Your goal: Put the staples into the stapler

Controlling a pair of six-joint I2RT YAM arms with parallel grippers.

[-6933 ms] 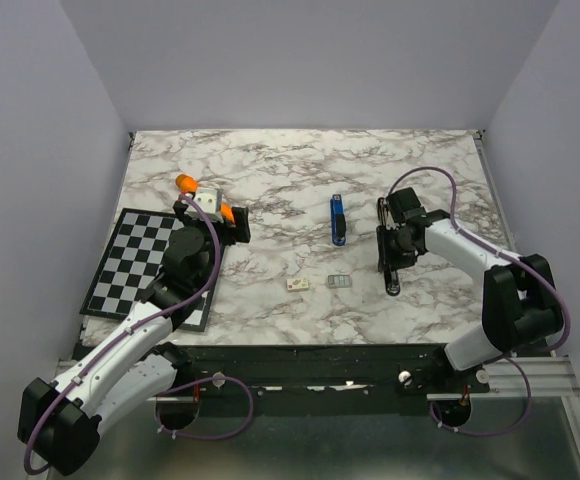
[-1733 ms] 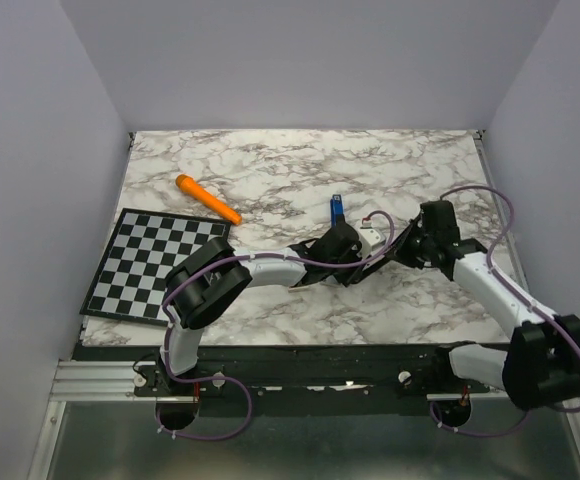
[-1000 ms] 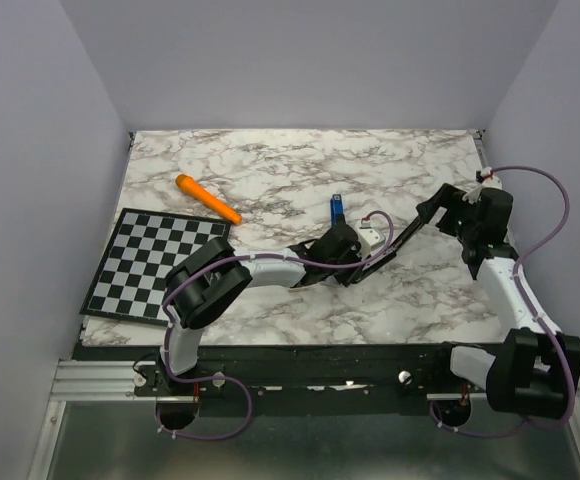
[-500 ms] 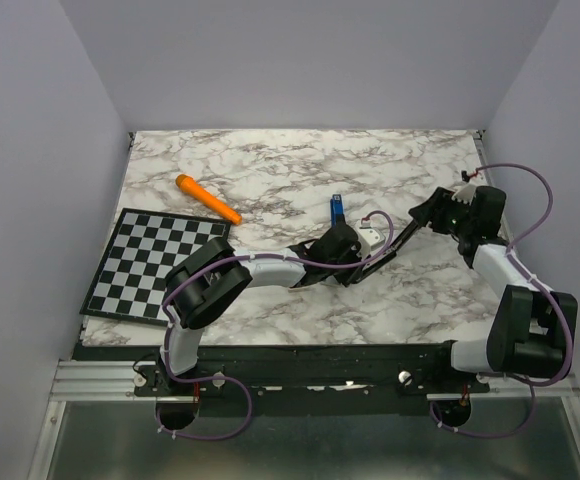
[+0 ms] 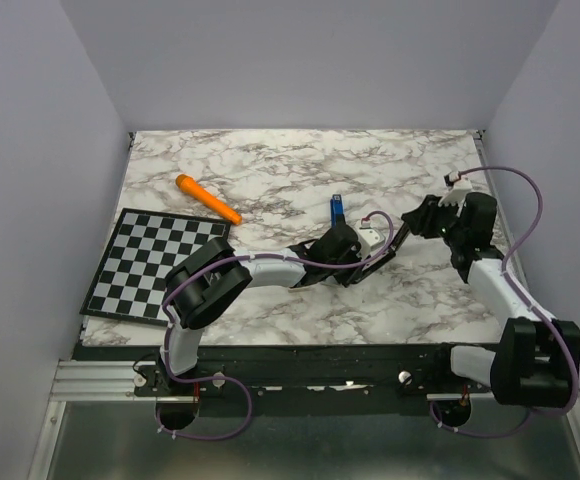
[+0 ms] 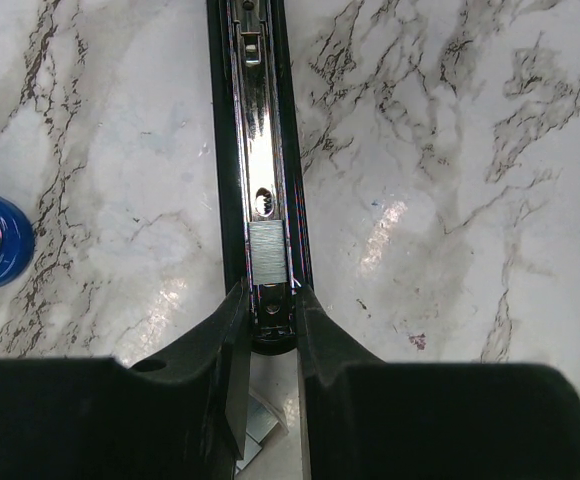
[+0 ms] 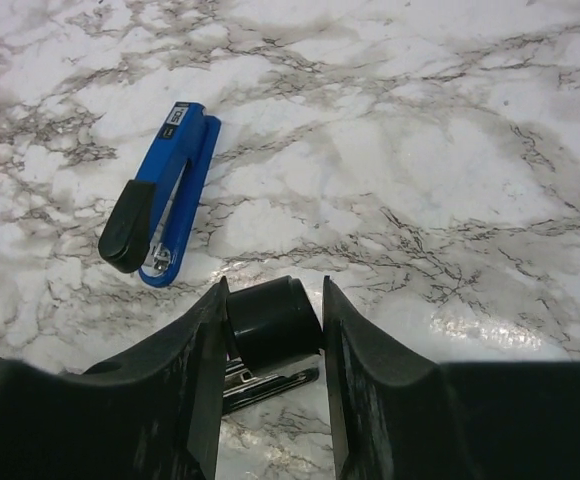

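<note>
My left gripper (image 6: 268,305) is clamped on the black stapler (image 6: 260,130) base, near end. Staples (image 6: 268,255) sit in its chrome rail at 12 o'clock, just past my fingertips. My right gripper (image 7: 273,300) pinches the lifted lid's end. 1 blue stapler (image 7: 160,200) at 10 o'clock, apart.

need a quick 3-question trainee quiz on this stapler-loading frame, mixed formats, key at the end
1. True or false: the staples lie in the open channel of the black stapler.
2. Fill in: the orange marker lies near the far corner of the ___ mat.
3. What does the right gripper clamp? A) the staples B) the black stapler's cover end C) the orange marker
Key: 1 true; 2 checkered; 3 B.
</note>
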